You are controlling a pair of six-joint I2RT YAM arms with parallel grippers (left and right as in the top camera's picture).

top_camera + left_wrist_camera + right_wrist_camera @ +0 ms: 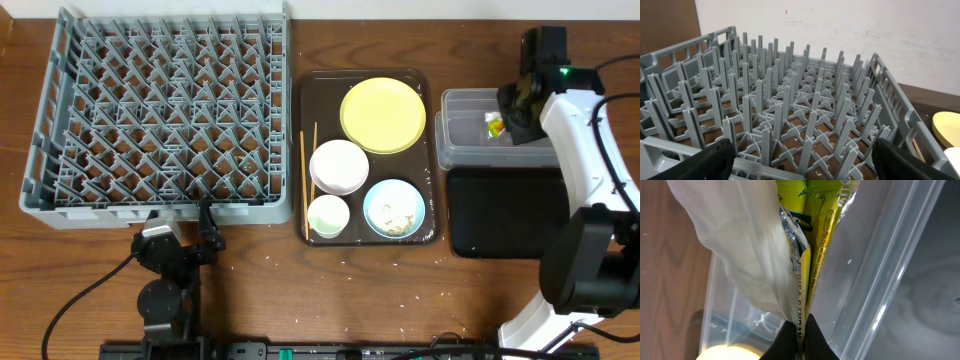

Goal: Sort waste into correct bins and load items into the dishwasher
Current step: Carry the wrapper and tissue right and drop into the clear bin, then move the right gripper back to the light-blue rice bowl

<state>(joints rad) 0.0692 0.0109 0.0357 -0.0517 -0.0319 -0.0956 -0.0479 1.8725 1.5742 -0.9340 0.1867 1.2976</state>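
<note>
My right gripper [500,122] [801,332] is shut on the green-and-yellow wrapper packet [812,235] [494,126] together with the white paper napkin [747,245], and holds them over the clear plastic tub [470,145] [880,295]. The black tray [495,210] lies just in front of the tub. On the brown serving tray [428,170] sit the yellow plate [383,114], white bowl [338,166], light blue bowl [394,208] with rice, white cup [328,215] and chopsticks [304,180]. My left gripper [180,235] [802,167] is open and empty at the front edge of the grey dish rack [160,110] [790,115].
Loose rice grains [400,295] lie scattered on the wooden table in front of the serving tray. The yellow plate's edge shows at the right of the left wrist view [947,127].
</note>
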